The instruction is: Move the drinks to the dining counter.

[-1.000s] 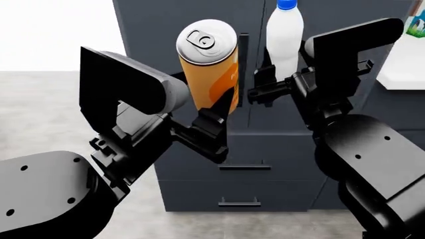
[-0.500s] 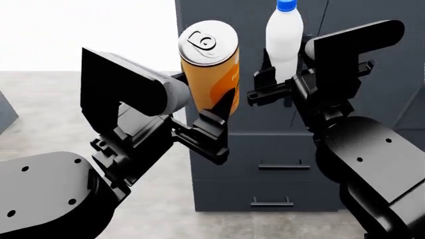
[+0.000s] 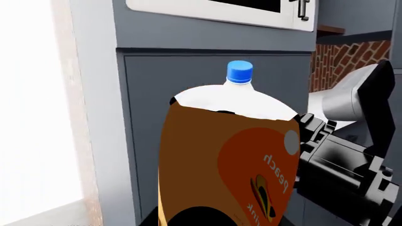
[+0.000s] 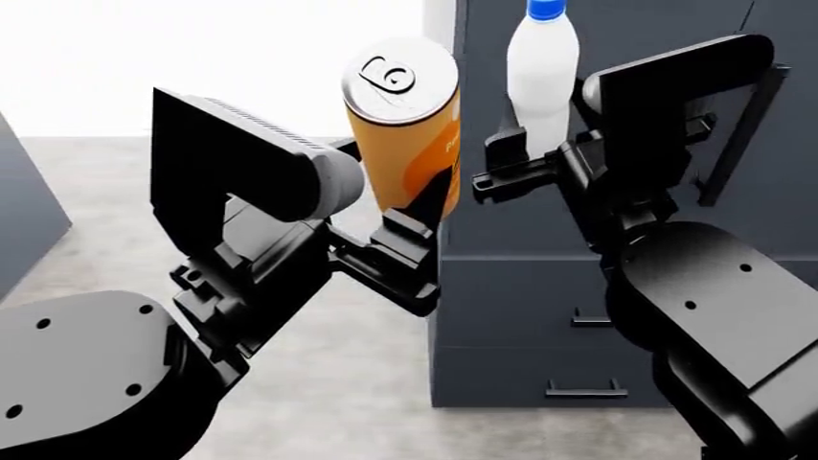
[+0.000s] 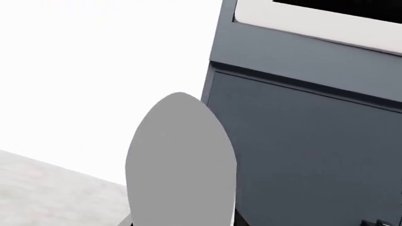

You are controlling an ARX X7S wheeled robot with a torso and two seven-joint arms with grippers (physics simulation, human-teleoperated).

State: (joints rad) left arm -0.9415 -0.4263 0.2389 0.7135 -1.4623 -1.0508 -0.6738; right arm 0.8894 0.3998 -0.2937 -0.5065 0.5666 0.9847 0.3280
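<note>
**Two drinks held aloft, one in each gripper**

Two drinks are in view: one orange can (image 4: 406, 120) and one white bottle (image 4: 542, 72). Two arms show, each carrying one.

Nearest, the left gripper (image 4: 406, 230) is clamped on the lower part of the orange can, held in the air left of centre. The can's long axis runs nearly vertical, leaning slightly, its silver top with one pull tab facing up. In the left wrist view the can's (image 3: 229, 169) label reads "peach", printed slantwise there, above a small dark and yellow emblem; further writing below is too cut off to read.

To the right, the right gripper (image 4: 518, 163) grips the white bottle at its lower body. The bottle stands upright, its blue cap (image 4: 547, 10) on top. No writing shows on it.

Beyond both stands a dark grey cabinet (image 4: 511, 287) with two black drawer handles (image 4: 584, 387) low on its front. A pale grey floor (image 4: 90, 201) stretches away to the left.
</note>
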